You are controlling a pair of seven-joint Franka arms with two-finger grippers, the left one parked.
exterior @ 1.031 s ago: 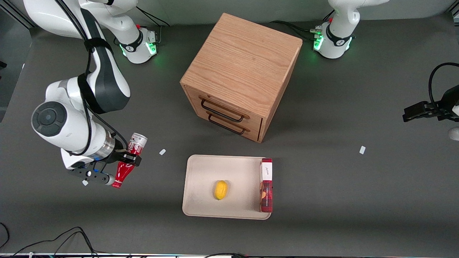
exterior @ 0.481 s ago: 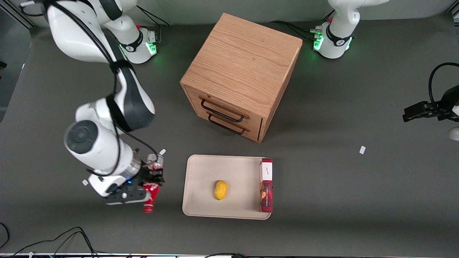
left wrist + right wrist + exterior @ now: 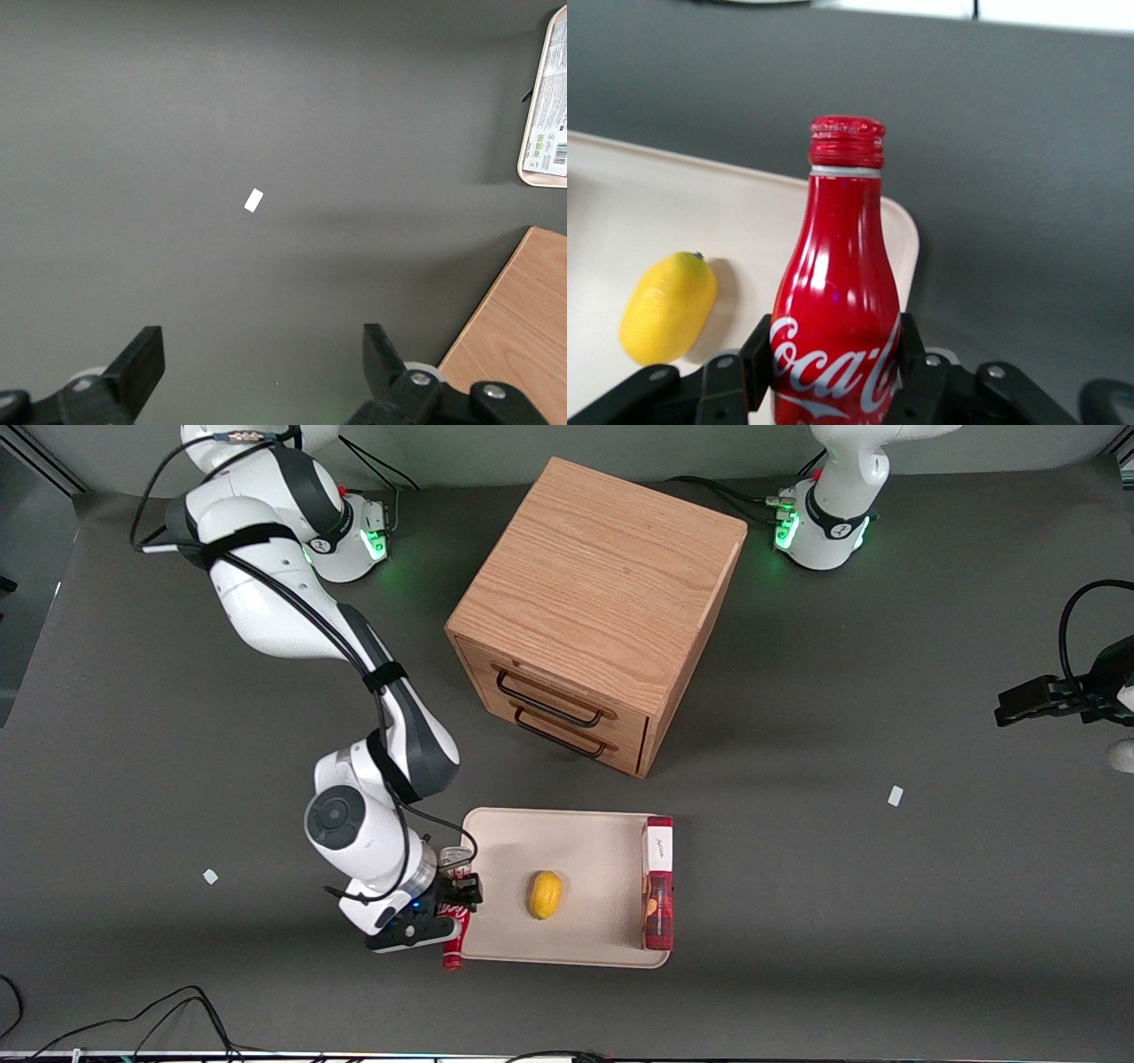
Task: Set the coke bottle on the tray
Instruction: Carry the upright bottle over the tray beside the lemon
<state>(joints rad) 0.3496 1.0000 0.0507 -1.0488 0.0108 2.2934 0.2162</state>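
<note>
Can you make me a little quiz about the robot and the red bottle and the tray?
1. True or false: the pincer is shut on the coke bottle.
2. Which thing lies on the tray, nearer to the bottle? A) the lemon B) the red box C) a cup
3. Fill in the missing word: the wooden cabinet has ___ drawers with black handles.

Key:
1. True. The bottle sits clamped in the pincer at the tray's edge toward the working arm's end, its cap pointing away from the cabinet.
2. A. The lemon lies near the middle of the tray; the box lies along the edge toward the parked arm's end.
3. Two.
</note>
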